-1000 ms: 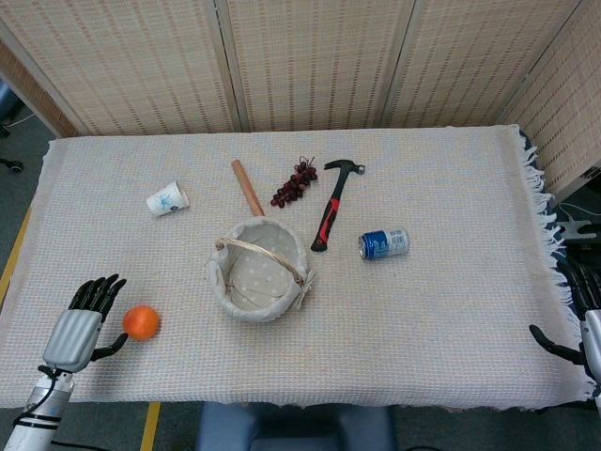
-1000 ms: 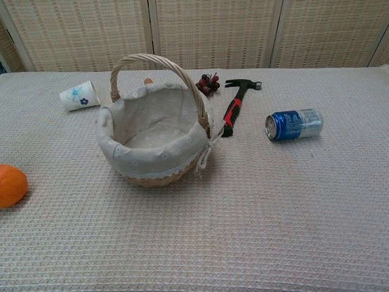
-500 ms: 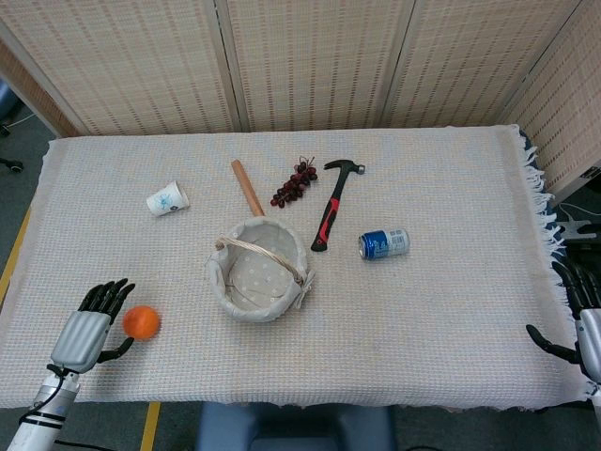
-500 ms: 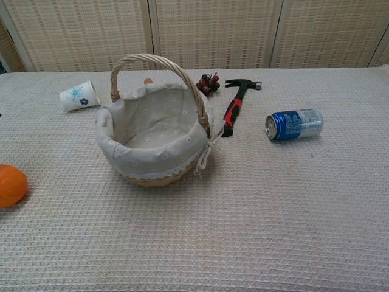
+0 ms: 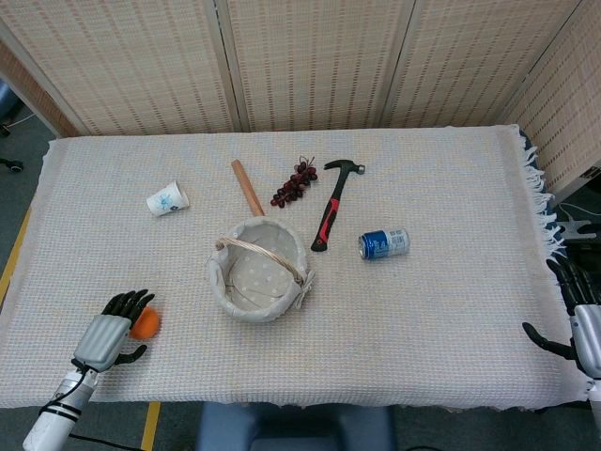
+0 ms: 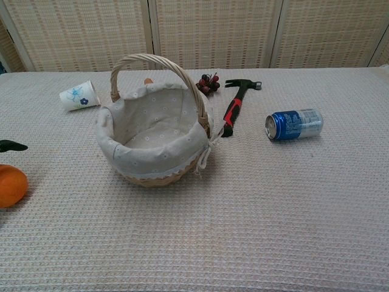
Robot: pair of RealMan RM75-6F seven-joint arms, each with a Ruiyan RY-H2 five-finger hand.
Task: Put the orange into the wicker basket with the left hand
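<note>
One orange (image 5: 146,324) on the table cloth (image 5: 451,310) at eight o'clock from the one wicker basket (image 5: 258,270), left hand (image 5: 111,334) spread over it with nothing gripped, right hand (image 5: 580,324) empty, fingers apart, at the four o'clock edge, one hammer (image 5: 333,205), one can (image 5: 384,243), one paper cup (image 5: 167,199)

Table (image 5: 451,310), covered by a cream waffle-weave cloth (image 5: 441,188), fringed at one end. Lying directly on it: orange (image 5: 146,324); wicker basket (image 5: 260,271) (fabric-lined, upright); paper cup (image 5: 167,199), on its side; wooden stick (image 5: 248,187); grapes (image 5: 294,183); hammer (image 5: 331,213); blue can (image 5: 383,243), on its side.
</note>
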